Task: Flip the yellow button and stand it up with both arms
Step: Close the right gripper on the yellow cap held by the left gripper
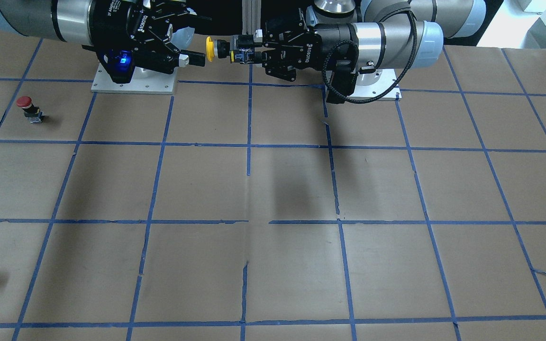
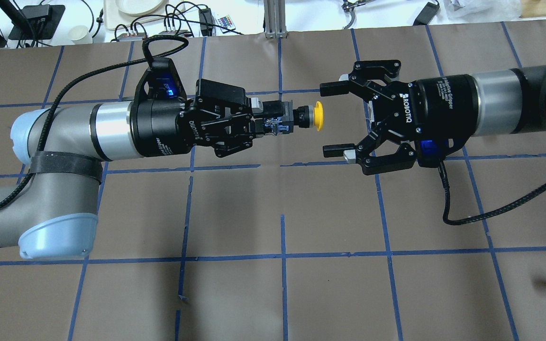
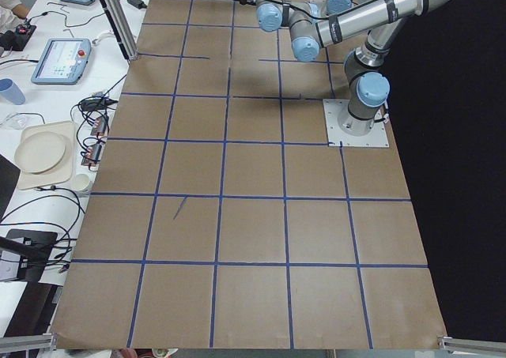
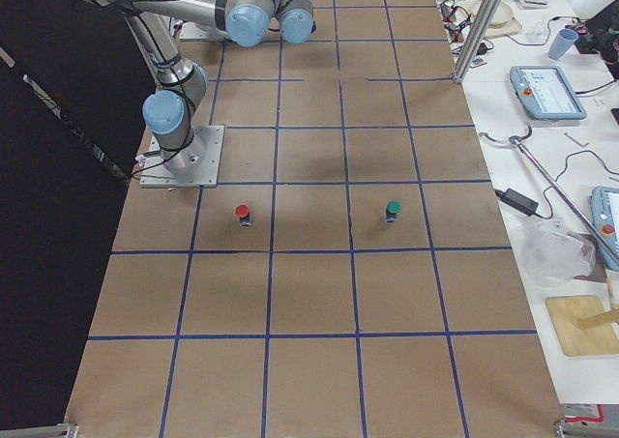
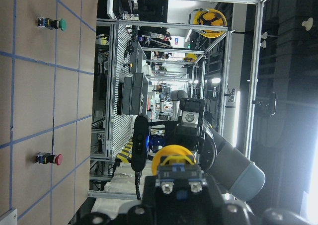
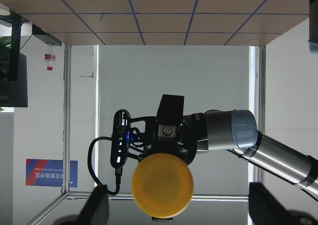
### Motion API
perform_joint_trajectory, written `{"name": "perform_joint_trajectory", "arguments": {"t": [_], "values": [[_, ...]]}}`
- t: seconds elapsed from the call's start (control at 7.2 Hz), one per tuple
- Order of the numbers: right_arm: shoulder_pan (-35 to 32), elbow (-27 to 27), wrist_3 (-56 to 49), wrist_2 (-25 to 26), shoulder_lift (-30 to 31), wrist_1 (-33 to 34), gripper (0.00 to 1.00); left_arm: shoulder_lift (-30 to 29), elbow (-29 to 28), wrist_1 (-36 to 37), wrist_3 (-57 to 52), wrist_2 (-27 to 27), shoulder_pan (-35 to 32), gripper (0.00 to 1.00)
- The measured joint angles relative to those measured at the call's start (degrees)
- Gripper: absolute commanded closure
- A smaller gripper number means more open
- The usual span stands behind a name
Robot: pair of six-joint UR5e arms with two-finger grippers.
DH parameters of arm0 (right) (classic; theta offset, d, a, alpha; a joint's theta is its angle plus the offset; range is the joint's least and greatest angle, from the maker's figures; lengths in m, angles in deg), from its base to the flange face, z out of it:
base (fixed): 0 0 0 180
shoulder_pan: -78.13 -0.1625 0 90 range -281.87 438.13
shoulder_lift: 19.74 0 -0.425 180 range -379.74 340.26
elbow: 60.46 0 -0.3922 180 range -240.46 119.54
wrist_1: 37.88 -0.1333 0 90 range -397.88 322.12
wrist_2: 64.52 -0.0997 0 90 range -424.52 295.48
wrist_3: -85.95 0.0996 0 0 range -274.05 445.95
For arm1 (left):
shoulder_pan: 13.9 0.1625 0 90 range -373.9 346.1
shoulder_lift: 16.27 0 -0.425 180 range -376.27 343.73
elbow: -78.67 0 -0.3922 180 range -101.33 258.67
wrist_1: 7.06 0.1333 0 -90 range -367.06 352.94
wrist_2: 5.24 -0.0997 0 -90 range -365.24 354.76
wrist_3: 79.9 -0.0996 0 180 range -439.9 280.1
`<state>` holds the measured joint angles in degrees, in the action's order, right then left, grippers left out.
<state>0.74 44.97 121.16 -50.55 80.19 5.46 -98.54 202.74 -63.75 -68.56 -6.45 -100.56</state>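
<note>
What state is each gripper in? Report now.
Left gripper: closed on the yellow button, in mid-air.
Right gripper: open, empty, facing the button.

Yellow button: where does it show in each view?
Front-facing: yellow button top centre.
Overhead: button centre, cap pointing right.
Exterior left: cannot make it out.
Exterior right: cannot make it out.
Left wrist: button bottom centre, behind its base.
Right wrist: button bottom centre, cap facing camera.
Landmark: left gripper clamping its base.

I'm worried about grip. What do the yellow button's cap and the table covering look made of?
Yellow button: the cap looks like smooth moulded plastic, evenly coloured with a slight sheen.
Table covering: seemingly matt brown paper, given its seams and small tears; the blue grid is probably tape.
</note>
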Motion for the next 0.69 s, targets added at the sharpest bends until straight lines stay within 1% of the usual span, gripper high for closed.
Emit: {"name": "perform_joint_trajectory", "arguments": {"t": [0.14, 0.28, 0.42, 0.56, 0.69], "values": [[-0.6, 0.0, 0.0, -0.1, -0.1, 0.0, 0.0, 0.0, 0.0, 0.0, 0.0, 0.1, 0.0, 1.0], [-1.4, 0.0, 0.0, -0.2, -0.1, 0.0, 0.03, 0.0, 0.0, 0.0, 0.0, 0.1, 0.0, 1.0], [-1.8, 0.0, 0.1, -0.1, -0.1, -0.1, 0.23, 0.0, 0.2, 0.0, 0.0, 0.1, 0.0, 1.0], [-1.9, 0.0, 0.1, 0.0, -0.2, 0.0, 0.45, 0.0, 0.3, 0.0, 0.0, 0.1, 0.0, 1.0], [-2.0, 0.0, 0.1, -0.1, -0.3, 0.0, 0.6, 0.1, 0.3, 0.0, 0.0, 0.2, 0.0, 1.0]]}}
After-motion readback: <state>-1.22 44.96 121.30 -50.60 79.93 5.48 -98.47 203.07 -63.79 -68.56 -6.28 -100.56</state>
